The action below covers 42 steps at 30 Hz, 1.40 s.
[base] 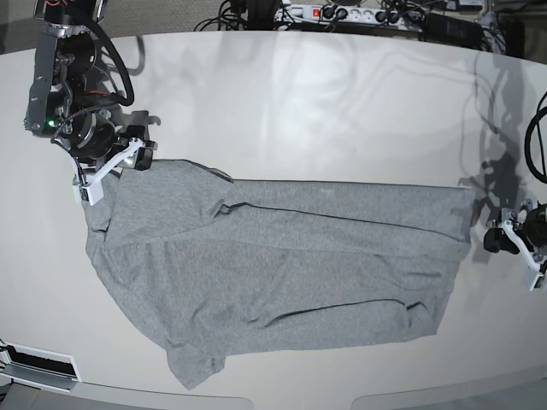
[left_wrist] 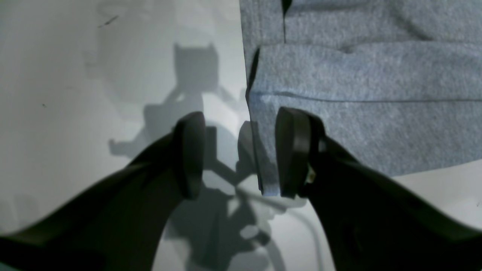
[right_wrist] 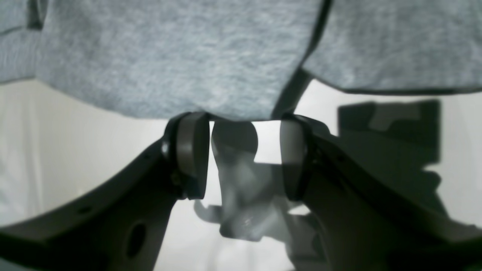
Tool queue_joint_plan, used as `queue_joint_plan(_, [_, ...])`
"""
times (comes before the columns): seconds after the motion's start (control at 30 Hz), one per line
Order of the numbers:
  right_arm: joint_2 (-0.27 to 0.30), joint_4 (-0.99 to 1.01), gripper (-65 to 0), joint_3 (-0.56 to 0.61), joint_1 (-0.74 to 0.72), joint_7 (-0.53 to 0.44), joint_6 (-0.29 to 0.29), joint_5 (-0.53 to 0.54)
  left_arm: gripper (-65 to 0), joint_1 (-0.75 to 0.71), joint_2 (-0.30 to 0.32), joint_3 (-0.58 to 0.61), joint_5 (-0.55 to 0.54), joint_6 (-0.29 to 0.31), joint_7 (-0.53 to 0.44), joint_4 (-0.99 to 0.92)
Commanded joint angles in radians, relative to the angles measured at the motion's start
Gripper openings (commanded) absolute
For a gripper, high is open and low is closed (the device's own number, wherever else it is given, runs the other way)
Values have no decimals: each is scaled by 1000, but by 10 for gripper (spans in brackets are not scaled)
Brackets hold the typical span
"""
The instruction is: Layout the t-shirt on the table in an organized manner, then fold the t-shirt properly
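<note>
The t-shirt (base: 282, 273) is spread rumpled across the middle of the desk (base: 342, 111), with both end effectors, left (left_wrist: 237, 154) at mid-right and right (right_wrist: 244, 158) at upper left, released and empty at its ends, so each edge is best pinched fully before it's pulled taut.

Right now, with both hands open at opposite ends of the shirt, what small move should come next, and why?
Probably close the right hand on the t-shirt edge: that edge already lies at its open fingers, while the left hand only hovers beside the cloth's rim.
</note>
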State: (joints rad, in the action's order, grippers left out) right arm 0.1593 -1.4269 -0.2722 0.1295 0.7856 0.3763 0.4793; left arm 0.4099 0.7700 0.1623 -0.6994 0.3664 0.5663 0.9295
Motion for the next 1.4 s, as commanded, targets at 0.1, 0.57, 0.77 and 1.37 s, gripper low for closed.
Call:
queue_joint_plan(0.1, [7, -13, -475, -5, -14, -52, 58, 13, -339, 22, 25, -11, -16, -1, -19, 12])
queue_joint_plan(0.57, [8, -187, -650, -5, -113, 30, 253, 24, -339, 22, 25, -11, -16, -1, -14, 12])
queue_joint_plan(0.77, [6, -190, -650, 1, -185, -2, 288, 24, -339, 22, 25, -11, -16, -1, -14, 12])
queue_joint_plan(1.37, [25, 216, -650, 18, -460, -30, 289, -43, -339, 23, 26, -11, -16, -1, -11, 12])
